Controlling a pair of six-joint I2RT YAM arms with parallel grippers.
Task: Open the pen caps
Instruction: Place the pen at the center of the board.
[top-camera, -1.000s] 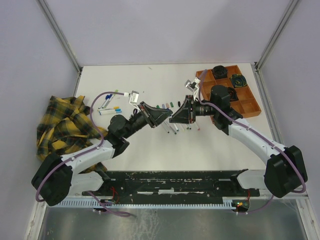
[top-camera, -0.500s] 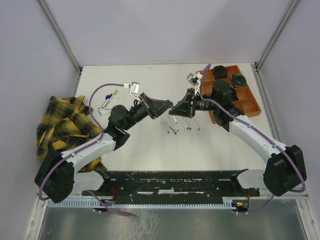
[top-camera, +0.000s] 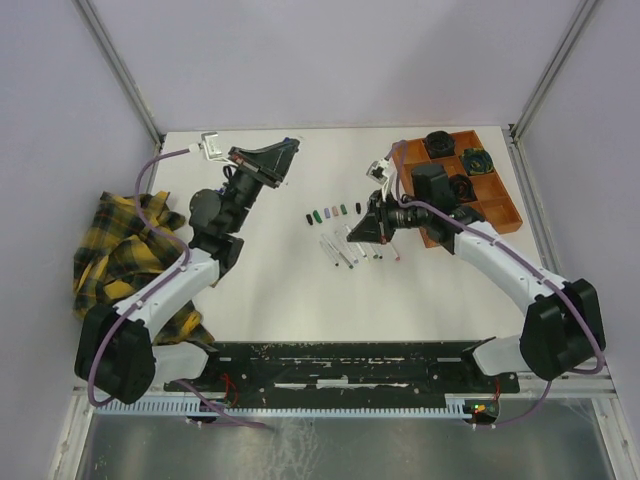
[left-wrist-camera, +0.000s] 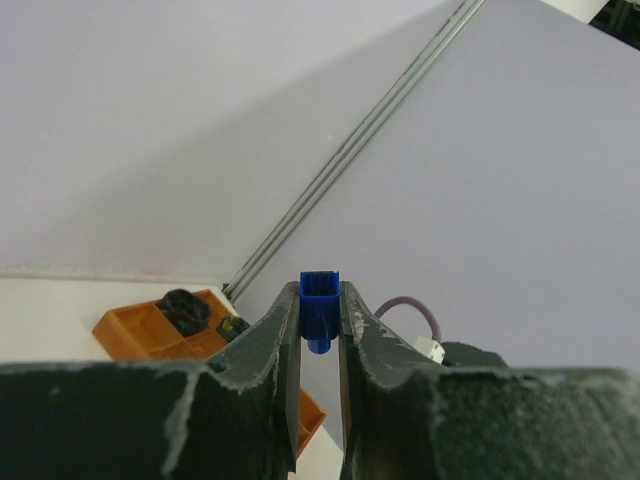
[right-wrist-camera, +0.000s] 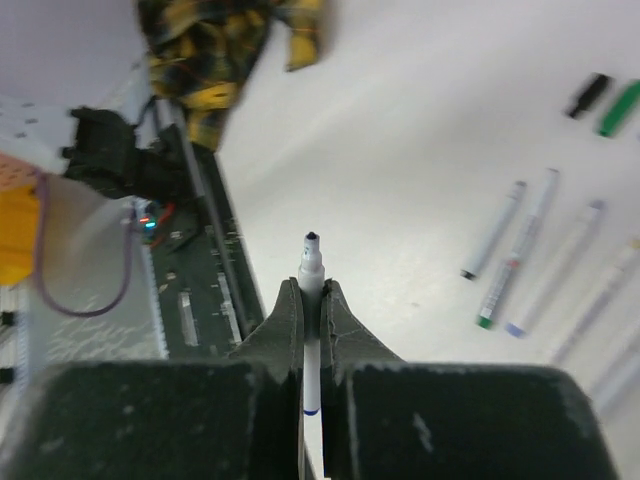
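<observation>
In the top view an orange tray, divided into compartments, is seen at the upper right of the white table. Three black round objects are held in it, each in its own compartment: one at the tray's upper left corner, one with a green and yellow centre just right of it, and a third below, partly hidden by the right arm. Near the centre of the frame a short row of loose pen caps, black, green and pale, is laid out on the table, and just below it lie several thin pen barrels. A yellow plaid cloth is heaped at the left edge. The left gripper is raised above the table toward the upper left of the top view, and in its wrist view a blue cap is pinched between its nearly closed jaws, with the tray seen low at the left behind it. The right gripper is held over the table beside the barrels, and it is clamped tight on an uncapped pen whose dark tip is pointed upward in its wrist view.
</observation>
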